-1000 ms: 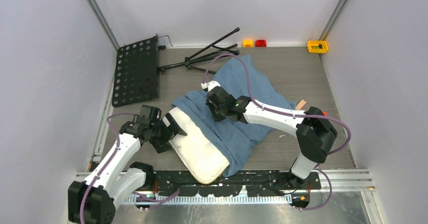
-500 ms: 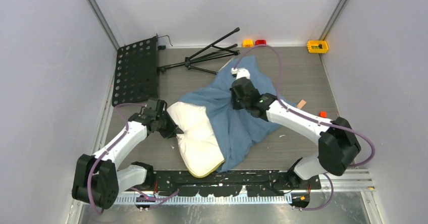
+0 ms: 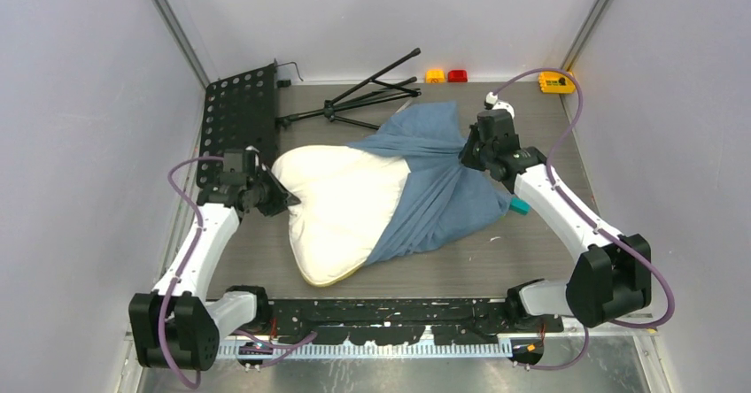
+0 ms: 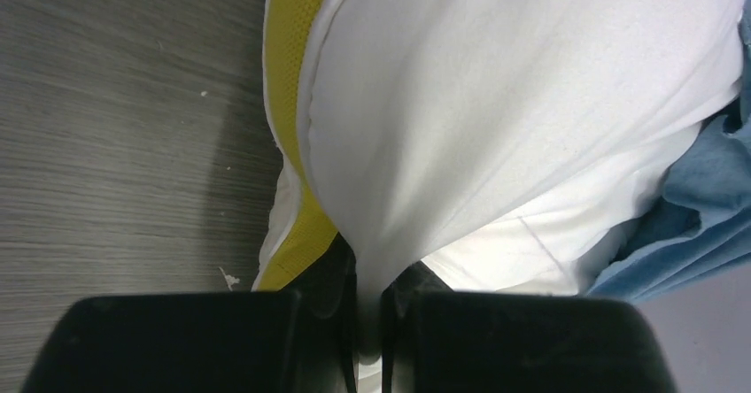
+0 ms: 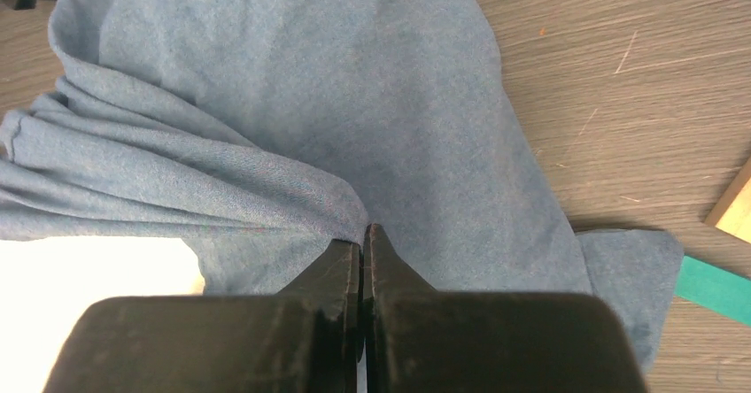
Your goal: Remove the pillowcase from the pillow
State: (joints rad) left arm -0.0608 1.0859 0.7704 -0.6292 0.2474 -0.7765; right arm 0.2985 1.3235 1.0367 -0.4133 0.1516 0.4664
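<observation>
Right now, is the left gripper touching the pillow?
Touching. The left wrist view shows the left gripper with its jaws shut on a fold of the pillow, white fabric pinched between them.

**Top view.** The pillow (image 3: 341, 207) is hidden on its right side inside the pillowcase (image 3: 443, 189). A teal item (image 3: 519, 205) shows only partly beside the right arm. The red block (image 3: 457, 75) at the far wall is too small to identify.

**Left wrist.** The pillow is cut off at the top and right. The left gripper (image 4: 369, 303) is dark, blurred and cut by the lower edge.

**Right wrist.** The pillowcase is cut off at the top and left. The pillow is an overexposed sliver.
</observation>
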